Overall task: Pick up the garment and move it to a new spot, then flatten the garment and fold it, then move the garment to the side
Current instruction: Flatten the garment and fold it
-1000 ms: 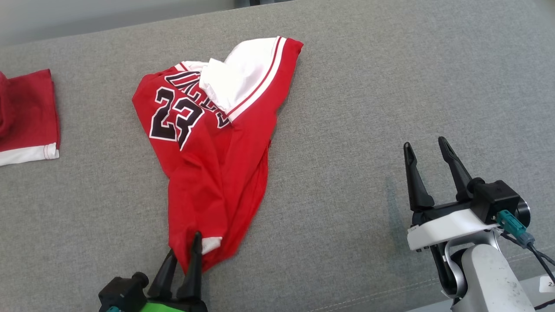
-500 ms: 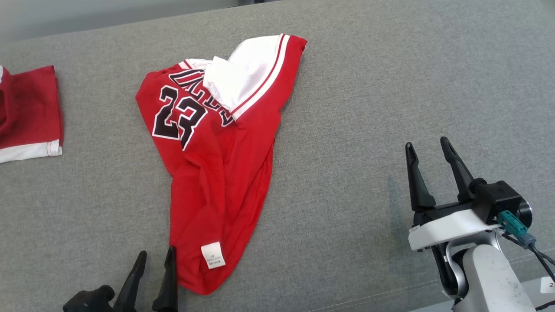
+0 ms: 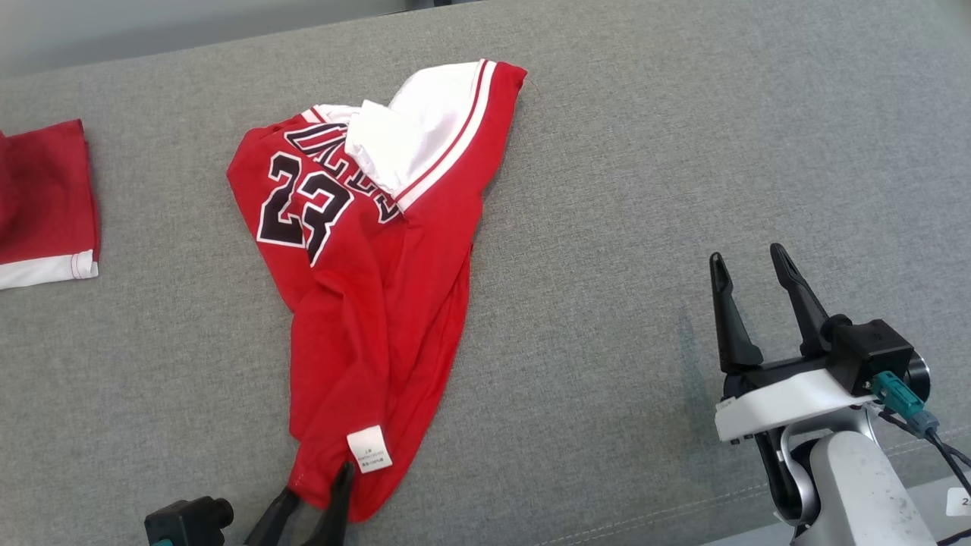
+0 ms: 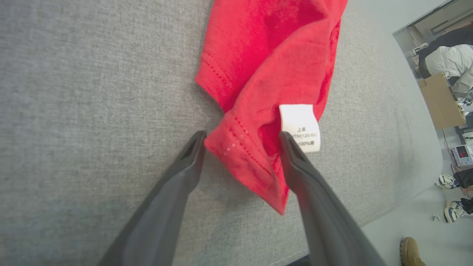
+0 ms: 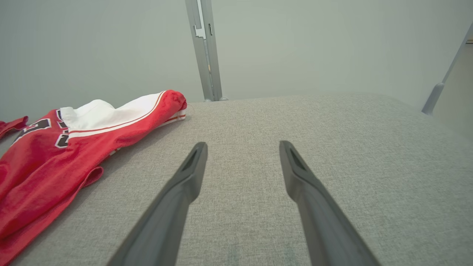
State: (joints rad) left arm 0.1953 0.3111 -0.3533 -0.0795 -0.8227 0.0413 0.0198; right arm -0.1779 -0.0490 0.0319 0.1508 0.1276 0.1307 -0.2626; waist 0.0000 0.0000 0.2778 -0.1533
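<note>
Grey fabric surface (image 3: 607,152); pale wall (image 5: 314,44) w/ metal post (image 5: 205,51) behind; cardboard box (image 4: 439,99), maybe, on floor (image 4: 410,221).

Red garment (image 3: 372,303) with black, white-edged 23 and lettering, a white panel edged in red stripes flipped over its far end, lying rumpled and bunched into a long narrow shape on grey upholstery (image 3: 645,189), white care label (image 3: 369,449) face up near the near hem.

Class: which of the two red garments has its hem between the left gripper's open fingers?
The red jersey with black number 23; the plain red, white-hemmed garment lies apart at the left.
</note>
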